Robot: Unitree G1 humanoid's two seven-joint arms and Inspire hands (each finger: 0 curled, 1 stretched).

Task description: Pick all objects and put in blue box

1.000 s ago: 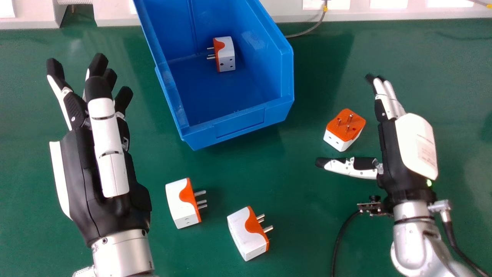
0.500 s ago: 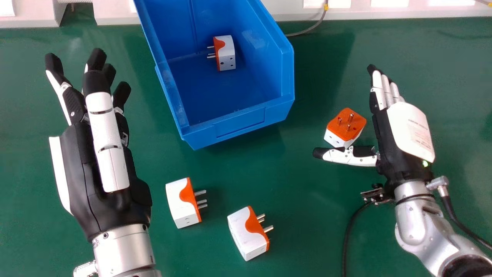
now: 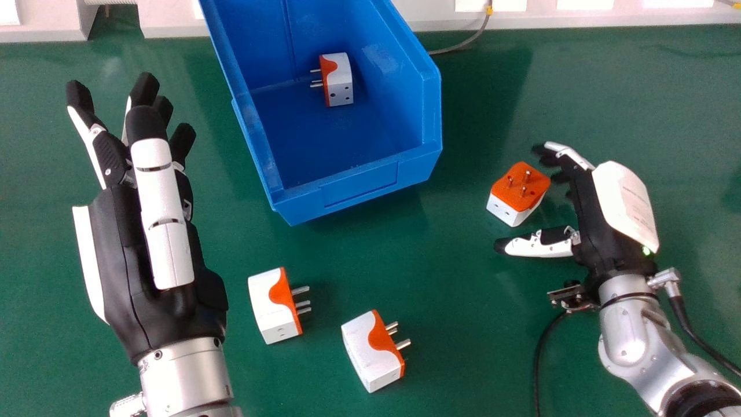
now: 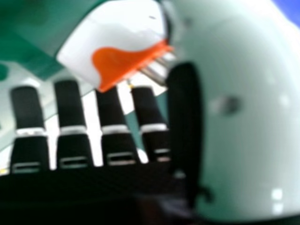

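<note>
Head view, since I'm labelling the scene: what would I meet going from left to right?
Left robot hand → nearest adapter, prongs pointing right → second adapter, likewise → third adapter, prongs up.

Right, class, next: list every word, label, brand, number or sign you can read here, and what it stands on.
No text can be read.
Back of the right hand: print, too small to read.
Blue box and four plug adapters: nothing legible.
</note>
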